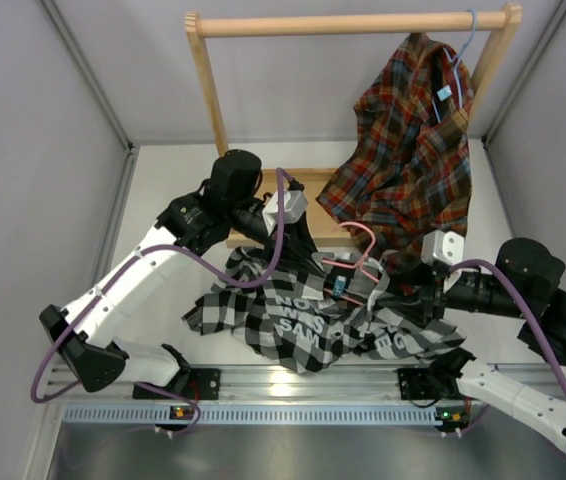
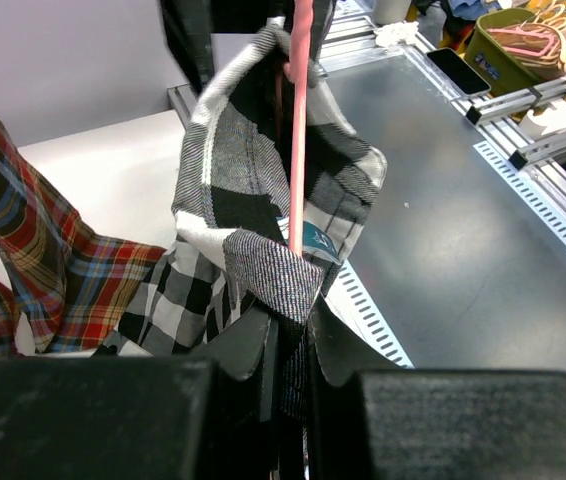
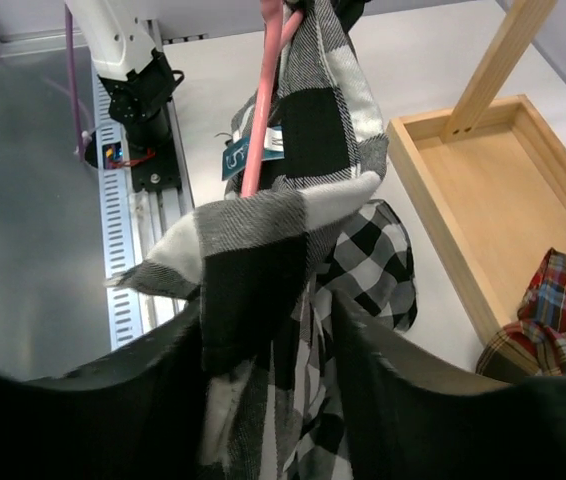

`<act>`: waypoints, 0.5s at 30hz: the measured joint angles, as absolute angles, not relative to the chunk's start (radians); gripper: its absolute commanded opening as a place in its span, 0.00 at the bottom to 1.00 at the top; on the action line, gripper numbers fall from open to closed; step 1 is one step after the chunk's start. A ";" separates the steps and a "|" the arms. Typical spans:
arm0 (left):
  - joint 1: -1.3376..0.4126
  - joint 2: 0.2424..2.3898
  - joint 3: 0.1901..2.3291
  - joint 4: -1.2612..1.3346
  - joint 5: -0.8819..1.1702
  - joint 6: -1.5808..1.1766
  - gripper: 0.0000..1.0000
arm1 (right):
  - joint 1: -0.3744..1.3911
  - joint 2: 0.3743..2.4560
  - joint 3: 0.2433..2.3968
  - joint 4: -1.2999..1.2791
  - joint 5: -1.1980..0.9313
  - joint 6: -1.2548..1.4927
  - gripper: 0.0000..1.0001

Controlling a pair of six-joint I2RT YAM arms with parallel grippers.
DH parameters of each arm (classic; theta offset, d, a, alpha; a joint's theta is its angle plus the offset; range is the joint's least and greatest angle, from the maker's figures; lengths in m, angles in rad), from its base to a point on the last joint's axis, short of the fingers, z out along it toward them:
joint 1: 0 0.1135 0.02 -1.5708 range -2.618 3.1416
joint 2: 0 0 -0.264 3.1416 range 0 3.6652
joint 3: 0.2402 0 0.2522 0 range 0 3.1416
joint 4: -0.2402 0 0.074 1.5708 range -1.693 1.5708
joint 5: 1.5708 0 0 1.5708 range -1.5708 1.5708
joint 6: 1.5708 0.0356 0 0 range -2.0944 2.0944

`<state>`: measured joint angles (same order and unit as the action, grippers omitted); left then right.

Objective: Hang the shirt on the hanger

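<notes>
Checked b/w shirt [image 1: 263,312], crumpled, w/ pink hanger [image 2: 298,150]

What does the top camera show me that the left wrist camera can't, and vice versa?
Only top: the wooden rack, the blue hanger hooked over its rail, white lettering on the checked shirt. Only left wrist: a close-up of the left claw shut on shirt fabric, plus an olive-green bin at top right. Both: checked shirt, pink hanger, red plaid shirt.

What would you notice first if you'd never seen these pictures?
The black-and-white checked shirt with big white letters, in the middle, pinched by the left gripper while the right gripper closes on it, with a pink hanger running into its folds. Behind it, a red plaid shirt hangs from the wooden rack.
</notes>
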<state>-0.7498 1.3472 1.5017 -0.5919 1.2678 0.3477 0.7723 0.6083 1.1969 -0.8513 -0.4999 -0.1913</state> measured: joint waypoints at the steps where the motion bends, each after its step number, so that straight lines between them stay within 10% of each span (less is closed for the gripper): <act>1: -0.750 1.347 1.502 -0.591 1.268 0.348 0.00 | 0.772 0.609 1.192 -0.837 -0.504 -0.186 0.15; 2: -0.749 1.347 1.502 -0.591 1.268 0.348 0.00 | 0.772 0.608 1.188 -0.826 -0.508 -0.188 0.00; 5: -0.749 1.346 1.502 -0.591 1.266 0.347 0.05 | 0.772 0.596 1.178 -0.806 -0.514 -0.171 0.00; 7: -0.751 1.341 1.503 -0.591 1.254 0.347 0.34 | 0.772 0.588 1.176 -0.801 -0.508 -0.170 0.00; 8: -0.753 1.340 1.507 -0.591 1.242 0.349 0.89 | 0.772 0.582 1.173 -0.797 -0.499 -0.167 0.00; 9: -0.754 1.340 1.517 -0.592 1.228 0.351 0.98 | 0.772 0.574 1.171 -0.798 -0.489 -0.163 0.00; 15: -0.754 1.315 1.574 -0.532 1.092 0.266 0.98 | 0.772 0.543 1.170 -0.795 -0.436 -0.150 0.00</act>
<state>-0.7540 1.3148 1.5742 -0.5316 1.0916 0.2657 0.7723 0.5430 1.1702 -0.7948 -0.4362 -0.1501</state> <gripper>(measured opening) 0.983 0.042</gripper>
